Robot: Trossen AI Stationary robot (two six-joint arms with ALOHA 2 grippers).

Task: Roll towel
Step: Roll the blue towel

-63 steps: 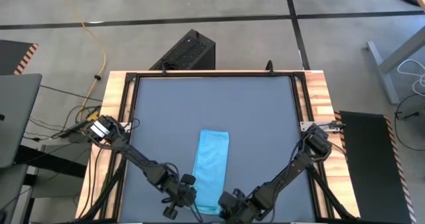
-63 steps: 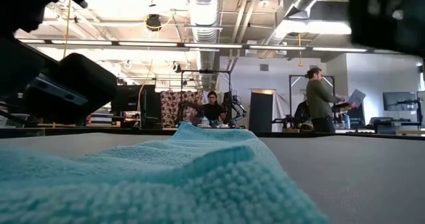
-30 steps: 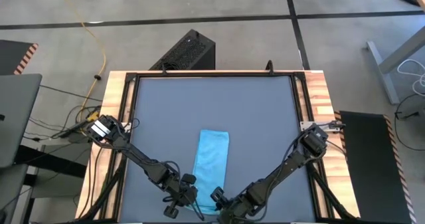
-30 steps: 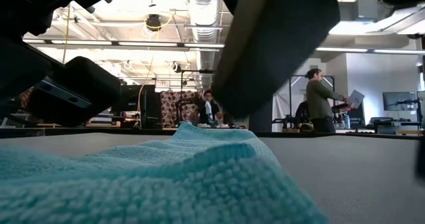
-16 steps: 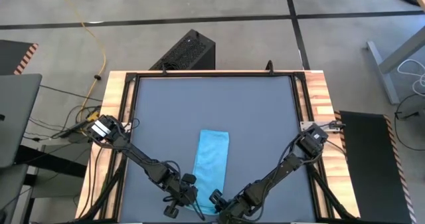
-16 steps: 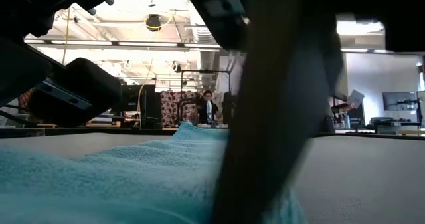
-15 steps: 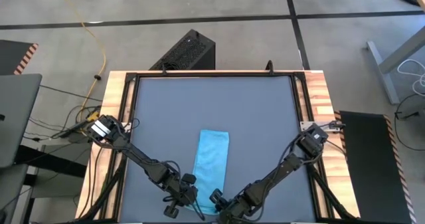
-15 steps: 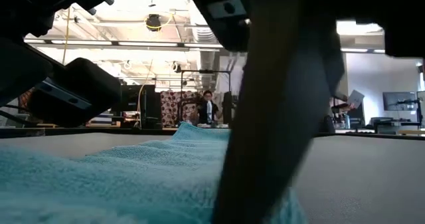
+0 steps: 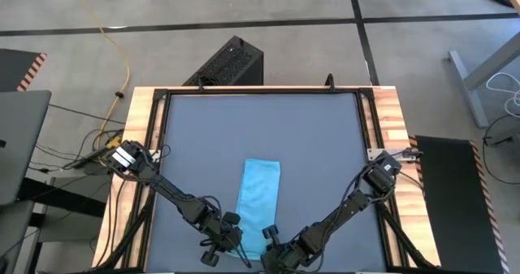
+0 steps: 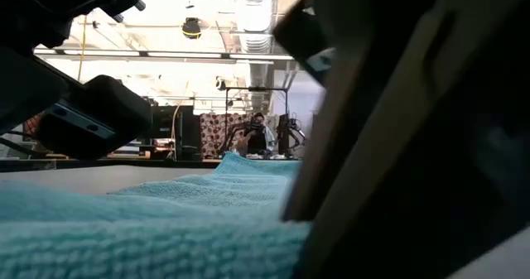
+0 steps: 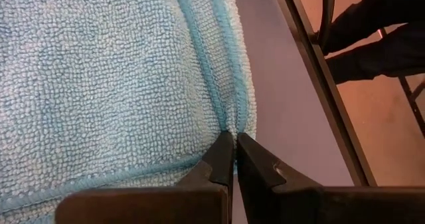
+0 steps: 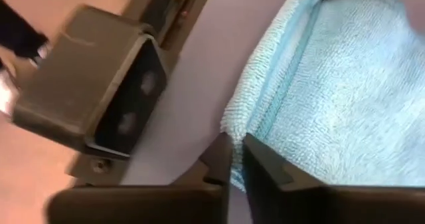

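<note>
The light blue towel (image 9: 258,199) lies as a narrow strip on the dark tabletop (image 9: 260,128), running from the middle toward the near edge. In the low view the towel (image 10: 166,229) fills the foreground. My left gripper (image 9: 237,246) is at its near left corner, shut on it. My right gripper (image 9: 269,240) is at its near right corner, its fingers closed to a narrow gap with cloth in it. Both arms reach in from the table's sides and slant down. My left gripper (image 11: 233,139) pinches the towel's near left corner, where two hemmed edges (image 11: 229,114) run side by side and pucker at the fingertips. It slants down from the table's left. The rest of the towel lies flat. My right gripper (image 12: 237,144) pinches the towel's near right corner (image 12: 232,125) between its two fingers, and blue cloth shows in the gap. It slants down from the table's right. The corner is bunched at the fingertips; the rest lies on the table.
A grey camera box (image 12: 99,98) stands at the table's near edge, close to my right gripper. The table's near frame rail (image 11: 319,84) runs just past the left gripper. A black case (image 9: 230,63) stands on the floor beyond the far edge. A person (image 10: 258,134) shows far off.
My right gripper has come down onto the towel's near right corner, rolling about its own line; in the low view it now fills the right side. The towel's near right corner has been covered and pressed lower there.
</note>
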